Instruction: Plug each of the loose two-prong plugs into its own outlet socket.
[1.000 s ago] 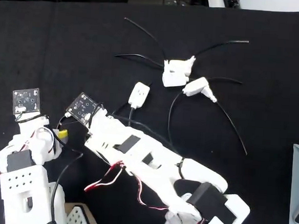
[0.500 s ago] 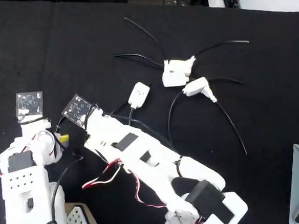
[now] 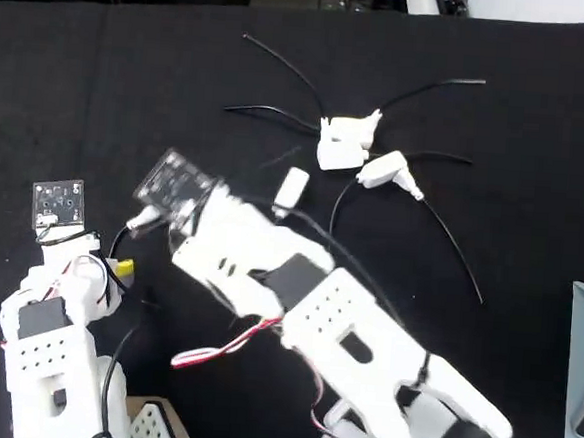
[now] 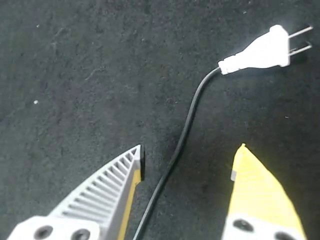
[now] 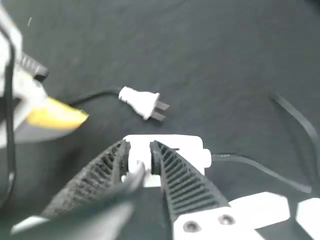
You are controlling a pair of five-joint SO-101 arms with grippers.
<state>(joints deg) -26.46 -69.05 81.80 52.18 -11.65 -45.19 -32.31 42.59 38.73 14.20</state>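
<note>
- High view: the left arm (image 3: 53, 333) sits folded at the near left corner of the black cloth (image 3: 100, 95). The right arm (image 3: 297, 290) stretches from the near right toward the middle, and its wrist ends close beside the left arm's wrist. A second socket (image 3: 291, 191) lies just past the far edge of the right arm. Farther back, a blocky white piece (image 3: 342, 142) and a slimmer white piece (image 3: 391, 171) lie side by side on the cloth.
- Left wrist view: the left gripper (image 4: 191, 150) has its jaws spread wide, one finger grey and ribbed, the other yellow. A black cord (image 4: 187, 130) passes between them and touches neither. The cord leads to the two-prong plug (image 4: 262, 50), which lies flat on the cloth ahead of the fingertips with its prongs pointing away from the cord.
- Right wrist view: the right gripper (image 5: 138, 146) pinches the near edge of a white outlet socket (image 5: 172, 147) between two dark ribbed fingers. I cannot tell whether the socket rests on the cloth or hangs above it. A socket cord (image 5: 250, 167) leaves one end of the socket. The two-prong plug (image 5: 141, 102) lies just past the socket, apart from it, with its prongs slanting toward it. The plug's cord runs off to the yellow finger (image 5: 52, 116) of the left gripper.
</note>
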